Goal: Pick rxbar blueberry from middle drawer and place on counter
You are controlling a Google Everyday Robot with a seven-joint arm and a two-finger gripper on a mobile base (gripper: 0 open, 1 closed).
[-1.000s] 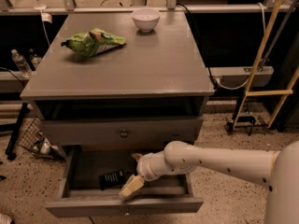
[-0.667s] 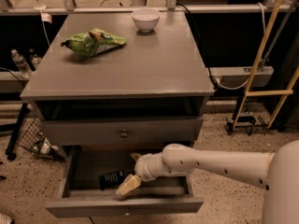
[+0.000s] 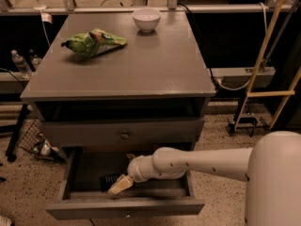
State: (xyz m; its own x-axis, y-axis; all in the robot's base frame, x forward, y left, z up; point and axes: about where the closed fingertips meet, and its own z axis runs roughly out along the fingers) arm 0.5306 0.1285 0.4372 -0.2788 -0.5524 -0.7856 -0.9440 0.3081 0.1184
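Dim lab floor around a grey cabinet; its broad grey wooden desk top (image 3: 141, 69) carries a crumpled green snack bag (image 3: 94, 41) and a white bowl (image 3: 146, 19).

Change: pale gripper (image 3: 118, 186) has slid left inside the open shallow grey middle drawer (image 3: 124, 207).

Small dark-blue wrapped rxbar blueberry (image 3: 107, 179) lies on the drawer floor, just left of the gripper tip and partly overlapped by it.

Judged: approach nearly complete, grasp not yet made. Gripper open or closed: open.

White arm (image 3: 202, 161) reaches in from the right, wrist pitched down-left.

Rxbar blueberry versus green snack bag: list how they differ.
The rxbar blueberry is small, flat and dark; the green snack bag is larger, puffy and bright. The bar lies in the open middle drawer, beside the pincer; the bag lies on the counter. Both are wrapped snacks.
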